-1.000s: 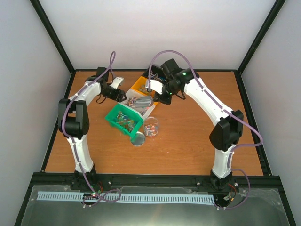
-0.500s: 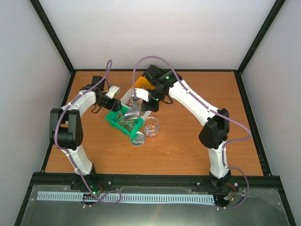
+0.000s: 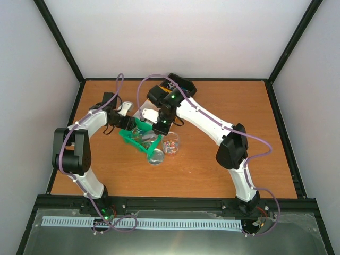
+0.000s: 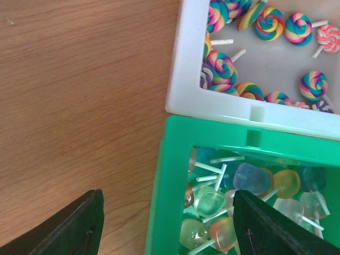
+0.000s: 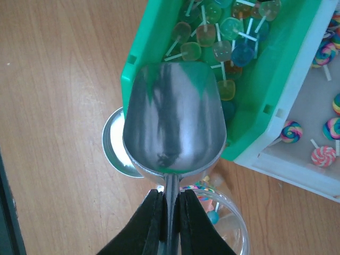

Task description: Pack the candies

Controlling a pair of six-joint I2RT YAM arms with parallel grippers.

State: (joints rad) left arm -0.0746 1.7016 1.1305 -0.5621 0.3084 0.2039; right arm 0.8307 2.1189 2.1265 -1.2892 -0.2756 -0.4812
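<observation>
The candies are small lollipops on white sticks. Translucent square ones (image 4: pixel 249 178) fill a green bin (image 4: pixel 172 175) (image 3: pixel 131 139), and rainbow swirls (image 4: pixel 268 24) lie in a white bin (image 4: pixel 183 58) touching it. My left gripper (image 4: pixel 169 226) (image 3: pixel 126 123) is open, one finger outside the green bin's wall and one over the candies inside. My right gripper (image 5: pixel 170 212) (image 3: pixel 159 123) is shut on the handle of a metal scoop (image 5: pixel 172 114). The scoop's bowl is empty and hangs over the green bin's near corner.
A clear jar (image 5: pixel 234 226) (image 3: pixel 171 143) stands under my right gripper with a few candies (image 5: pixel 204 187) in it. Its round silver lid (image 5: pixel 112 143) (image 3: pixel 155 156) lies on the wooden table beside the green bin. Black frame rails edge the table.
My right arm has swung left and nearer, carrying the scoop from the far bins to over the green bin. My left gripper has come in against the green bin's wall.
</observation>
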